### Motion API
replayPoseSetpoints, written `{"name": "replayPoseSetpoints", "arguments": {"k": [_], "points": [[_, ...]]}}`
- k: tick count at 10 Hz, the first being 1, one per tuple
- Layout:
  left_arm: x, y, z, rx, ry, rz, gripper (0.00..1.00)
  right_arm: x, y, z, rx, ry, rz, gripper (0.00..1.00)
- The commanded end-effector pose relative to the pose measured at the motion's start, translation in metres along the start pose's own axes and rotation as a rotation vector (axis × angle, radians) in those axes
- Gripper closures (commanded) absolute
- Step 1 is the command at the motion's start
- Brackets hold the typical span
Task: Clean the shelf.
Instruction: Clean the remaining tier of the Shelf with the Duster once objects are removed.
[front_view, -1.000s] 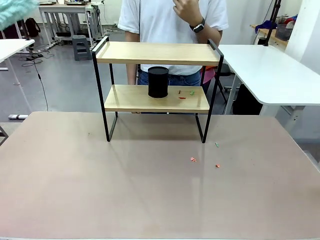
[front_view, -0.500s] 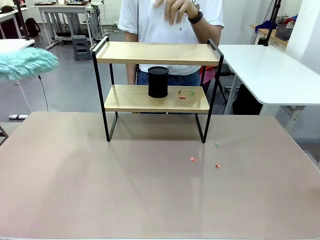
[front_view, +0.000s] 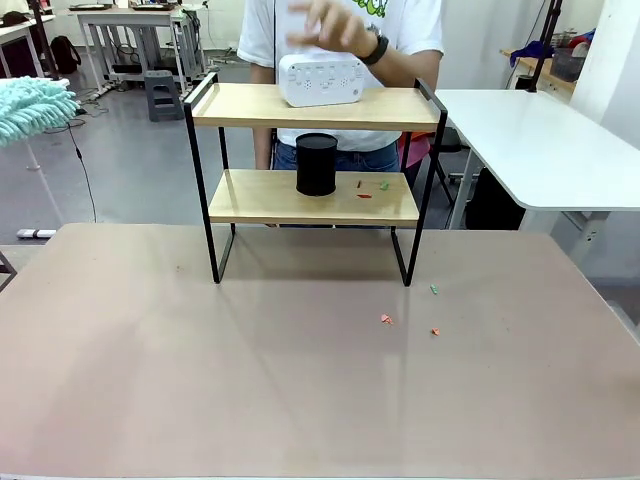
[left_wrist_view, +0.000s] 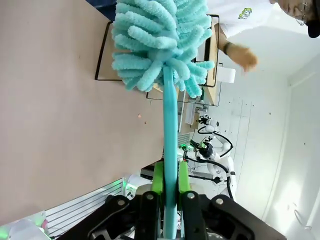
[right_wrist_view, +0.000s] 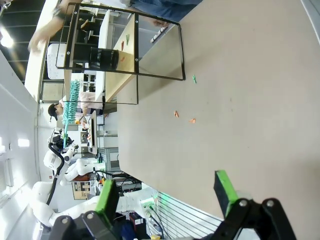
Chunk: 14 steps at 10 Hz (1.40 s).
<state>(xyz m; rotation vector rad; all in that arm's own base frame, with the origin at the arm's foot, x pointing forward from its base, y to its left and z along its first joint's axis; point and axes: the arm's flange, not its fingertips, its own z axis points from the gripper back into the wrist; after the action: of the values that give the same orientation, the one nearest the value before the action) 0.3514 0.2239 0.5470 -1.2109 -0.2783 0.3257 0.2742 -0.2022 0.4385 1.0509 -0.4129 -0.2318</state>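
Teal duster (left_wrist_view: 160, 45): your left gripper (left_wrist_view: 170, 179) clamps its handle, fluffy head at the front view's upper left. Your right gripper (right_wrist_view: 165, 189) stands wide, holding nothing. The shelf (front_view: 250, 104) sits upper centre, a black cylinder (front_view: 317, 164) on its lower board.

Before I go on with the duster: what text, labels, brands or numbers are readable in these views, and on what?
No text can be read in any view.
White box on the shelf's top board: dark marks on its front, too blurred to read.
Person's white shirt: green print, too blurred to read.
Black cylinder on the lower board: no label seen.
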Motion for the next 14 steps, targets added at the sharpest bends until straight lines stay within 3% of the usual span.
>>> {"name": "replayPoseSetpoints", "arguments": {"k": [1, 13, 14], "points": [[-0.003, 0.000, -0.006, -0.009, 0.009, -0.022, 0.87, 0.001, 0.001, -0.001, 0.023, -0.015, 0.027, 0.00], [0.000, 0.001, -0.005, 0.000, 0.010, 0.001, 0.87, 0.001, 0.001, -0.001, 0.023, -0.015, 0.027, 0.00], [-0.031, 0.000, -0.019, 0.036, 0.140, -0.064, 0.87, 0.001, 0.001, -0.001, 0.023, -0.015, 0.027, 0.00]]}}
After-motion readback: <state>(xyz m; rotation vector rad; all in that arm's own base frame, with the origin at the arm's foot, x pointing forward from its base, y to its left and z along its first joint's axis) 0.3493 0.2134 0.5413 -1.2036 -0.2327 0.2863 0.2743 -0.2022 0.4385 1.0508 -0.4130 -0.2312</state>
